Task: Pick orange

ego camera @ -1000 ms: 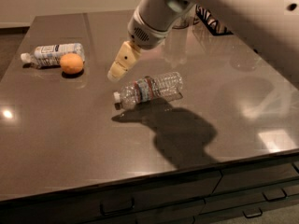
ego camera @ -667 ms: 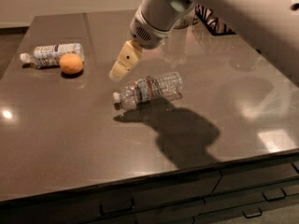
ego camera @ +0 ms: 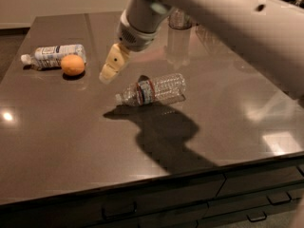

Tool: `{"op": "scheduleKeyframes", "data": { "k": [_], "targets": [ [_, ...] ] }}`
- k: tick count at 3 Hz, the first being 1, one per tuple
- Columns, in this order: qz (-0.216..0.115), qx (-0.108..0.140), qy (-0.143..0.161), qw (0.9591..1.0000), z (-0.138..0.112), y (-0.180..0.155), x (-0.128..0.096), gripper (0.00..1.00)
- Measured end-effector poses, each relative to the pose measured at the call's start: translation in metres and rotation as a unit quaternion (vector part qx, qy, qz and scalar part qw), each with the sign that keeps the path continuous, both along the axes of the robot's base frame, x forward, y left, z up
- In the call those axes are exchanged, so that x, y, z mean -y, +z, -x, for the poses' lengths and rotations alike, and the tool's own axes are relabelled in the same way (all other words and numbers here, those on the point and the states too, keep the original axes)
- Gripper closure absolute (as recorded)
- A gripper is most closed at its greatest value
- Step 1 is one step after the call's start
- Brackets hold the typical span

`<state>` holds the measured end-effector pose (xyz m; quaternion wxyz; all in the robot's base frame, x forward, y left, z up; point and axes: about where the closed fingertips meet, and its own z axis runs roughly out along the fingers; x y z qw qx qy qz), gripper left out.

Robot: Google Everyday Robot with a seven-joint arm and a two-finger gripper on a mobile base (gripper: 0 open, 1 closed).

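Note:
The orange [ego camera: 73,65] is a small round fruit lying on the dark brown table [ego camera: 71,141] at the far left. It touches a labelled water bottle [ego camera: 53,55] lying on its side just behind it. My gripper [ego camera: 113,64], with pale yellow pads, hangs from the white arm over the table, a short way to the right of the orange and apart from it. It holds nothing that I can see.
A clear plastic bottle [ego camera: 153,90] with a red-banded label lies on its side right of and below the gripper. An upright clear bottle [ego camera: 178,36] stands behind the arm. The table's front edge [ego camera: 152,175] has drawers below.
The gripper and arm have shifted slightly left, toward the orange. The orange and both lying bottles have not moved.

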<state>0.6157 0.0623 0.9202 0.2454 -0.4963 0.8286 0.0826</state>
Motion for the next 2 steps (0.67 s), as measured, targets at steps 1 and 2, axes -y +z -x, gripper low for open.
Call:
{"op": "scheduleKeyframes", "data": {
  "k": [1,2],
  "targets": [
    [0.005,0.003,-0.025,0.9997,-0.029,-0.015,-0.027,0.0],
    [-0.012,0.002,-0.058,0.9982,-0.056,-0.029,-0.047,0.0]
  ]
}}
